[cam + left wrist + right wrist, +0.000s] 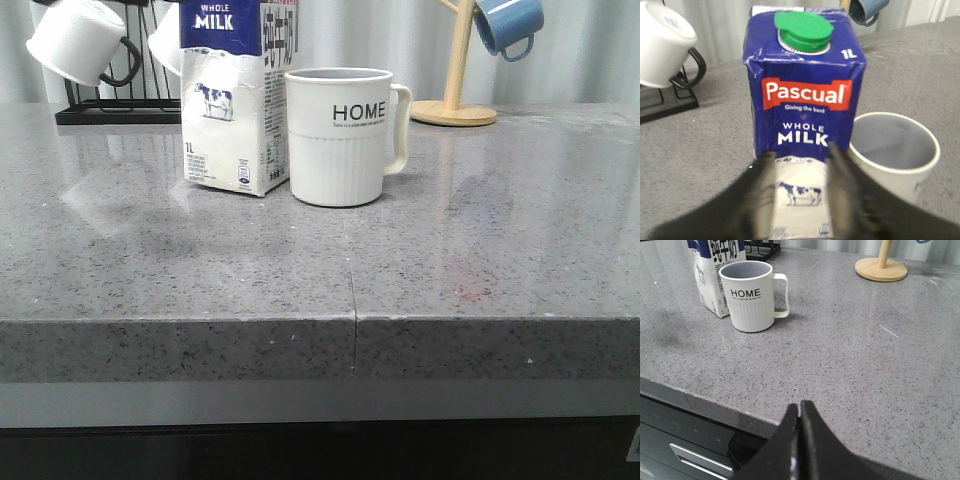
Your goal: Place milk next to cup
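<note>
**Milk carton upright beside the HOME mug**

In the front view the milk (232,100) stands upright on the grey stone counter (450,260), its base flat on the surface and its top cut off by the frame edge. The cup (340,135) sits just beside it at the carton's 3 o'clock, so close that the two appear to touch or nearly touch (the gap cannot be judged), with the handle pointing on toward 3 o'clock and the "HOME" lettering facing the camera.

Well behind them, at about 10 o'clock from the carton, a white mug (78,40) with a black handle hangs on a black rack (115,112). At roughly 1 o'clock from the cup a wooden stand (456,80) carries a blue mug (510,25).

The left gripper (802,165) is partly open and closing: its two dark, blurred fingers (842,180) sit in front of the carton's lower face, one to each side of the cow picture, and whether they touch the carton cannot be told. That wrist view also shows the green cap (804,31) on the dark blue top and the cup's open, empty mouth beside the carton.

The right gripper (799,412) is pressed together with nothing between its fingers, hanging over the counter's near edge, well apart from the cup and carton.
</note>
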`<state>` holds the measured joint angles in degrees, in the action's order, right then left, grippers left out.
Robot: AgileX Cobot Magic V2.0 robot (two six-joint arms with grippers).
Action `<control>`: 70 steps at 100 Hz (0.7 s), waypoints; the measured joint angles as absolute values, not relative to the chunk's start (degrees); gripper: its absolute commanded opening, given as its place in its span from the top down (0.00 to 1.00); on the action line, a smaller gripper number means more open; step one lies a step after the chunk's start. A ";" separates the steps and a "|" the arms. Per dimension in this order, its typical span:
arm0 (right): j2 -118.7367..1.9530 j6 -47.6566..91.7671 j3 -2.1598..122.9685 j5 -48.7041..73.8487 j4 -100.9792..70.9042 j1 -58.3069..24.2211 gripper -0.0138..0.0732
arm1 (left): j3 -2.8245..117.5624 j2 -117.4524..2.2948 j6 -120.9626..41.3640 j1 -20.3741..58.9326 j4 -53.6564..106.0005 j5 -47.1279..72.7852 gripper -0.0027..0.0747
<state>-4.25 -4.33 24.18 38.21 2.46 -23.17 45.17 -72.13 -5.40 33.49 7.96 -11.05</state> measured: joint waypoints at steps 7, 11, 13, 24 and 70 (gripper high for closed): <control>-4.25 -4.33 24.18 38.21 2.46 -23.17 0.86 | 44.10 -69.11 -6.93 33.20 7.96 -8.82 0.99; -4.25 -4.33 24.18 38.21 2.46 -23.17 0.86 | 43.79 -67.58 -7.37 32.85 7.96 -6.85 0.99; -4.25 -4.33 24.18 38.21 2.46 -23.17 0.86 | 43.69 -66.66 -7.49 32.45 7.96 -5.60 0.99; -4.25 -4.33 24.18 38.21 2.46 -23.17 0.86 | 43.39 -61.88 -7.77 29.32 7.96 1.17 0.99; -4.25 -4.33 24.18 38.21 2.46 -23.17 0.86 | 34.01 -38.96 -7.86 11.50 6.55 16.26 0.99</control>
<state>-4.25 -4.33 24.18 38.21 2.46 -23.17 34.01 -38.96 -7.86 11.50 6.55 16.26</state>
